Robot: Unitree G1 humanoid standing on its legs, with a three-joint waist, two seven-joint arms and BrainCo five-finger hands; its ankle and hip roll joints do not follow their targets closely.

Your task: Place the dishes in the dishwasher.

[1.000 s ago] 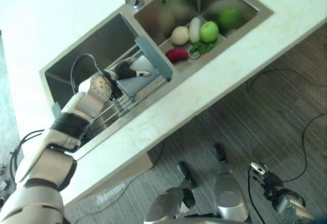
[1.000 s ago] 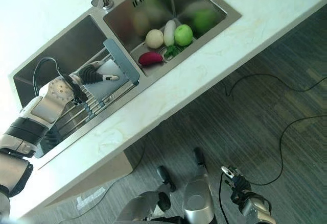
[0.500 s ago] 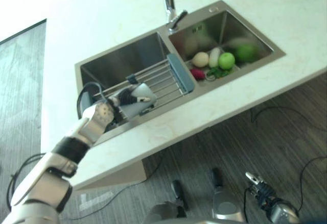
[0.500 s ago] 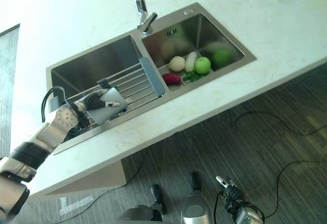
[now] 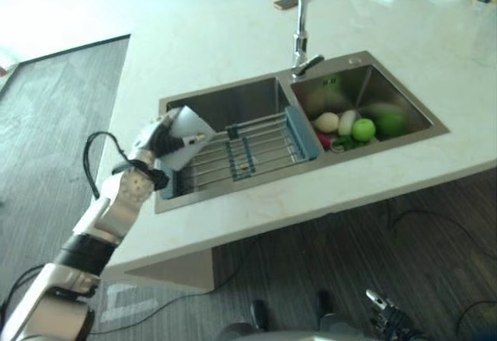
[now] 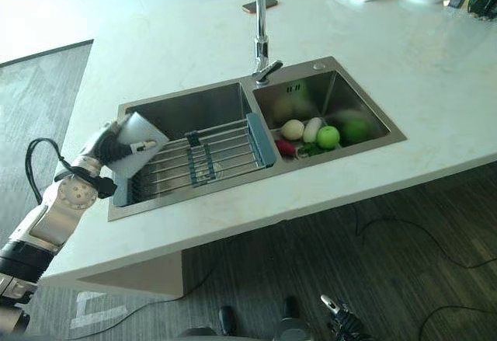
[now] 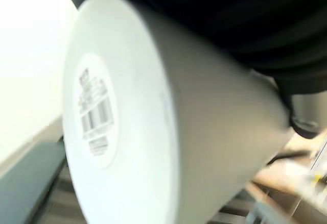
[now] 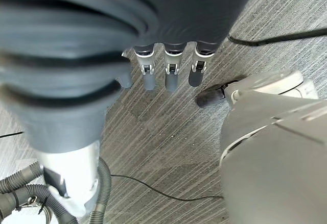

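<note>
Left eye view: our left hand (image 5: 152, 140) grips a white cup (image 5: 185, 133) above the sink's (image 5: 233, 100) left end, by the drying rack (image 5: 248, 153); no dishwasher seen, so loading remains. Left wrist view: cup (image 7: 153, 132) is plain white, barcode sticker on its base. Right wrist view: right hand (image 8: 168, 66) hangs over floor, fingers straight, empty.

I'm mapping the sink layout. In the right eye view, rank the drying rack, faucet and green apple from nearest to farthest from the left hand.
1. Drying rack: across the left basin, just beside the left hand, which holds a white cup.
2. Faucet: behind the divider between basins.
3. Green apple: in the right basin.
</note>
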